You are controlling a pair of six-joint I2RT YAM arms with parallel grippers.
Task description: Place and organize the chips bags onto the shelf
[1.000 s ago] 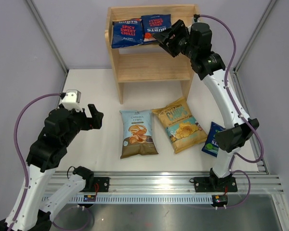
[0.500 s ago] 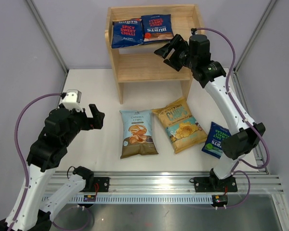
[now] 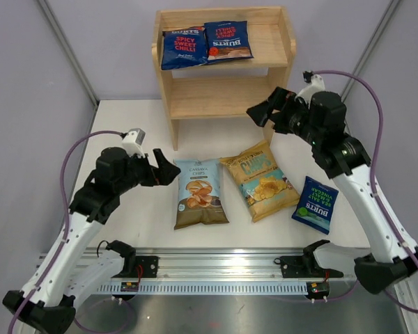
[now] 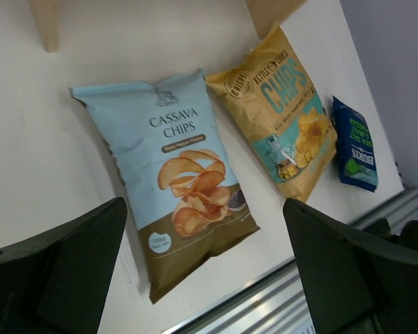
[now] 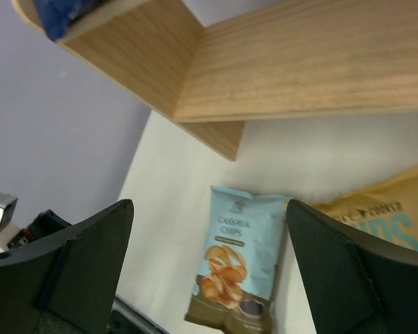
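Two dark blue Burts bags point(image 3: 184, 47) point(image 3: 227, 40) lie side by side on the top tier of the wooden shelf point(image 3: 226, 97). The pale-blue Cassava bag point(image 3: 199, 193) and the yellow/teal bag point(image 3: 262, 180) lie flat on the table in front of it. The green-marked Burts bag point(image 3: 315, 203) lies at the right. My left gripper point(image 3: 166, 171) is open and empty, just left of the Cassava bag point(image 4: 180, 176). My right gripper point(image 3: 263, 111) is open and empty in front of the shelf's lower tier, above the yellow/teal bag.
An aluminium rail point(image 3: 223, 264) runs along the near table edge. Grey walls and slanted frame posts point(image 3: 70, 52) close in the sides. The shelf's lower tier point(image 5: 320, 62) is bare wood. The left arm's cable point(image 3: 73, 149) loops above the table's left side.
My right gripper has drawn back from the shelf's top tier, down and to the right, empty. My left gripper has moved right, toward the Cassava bag.
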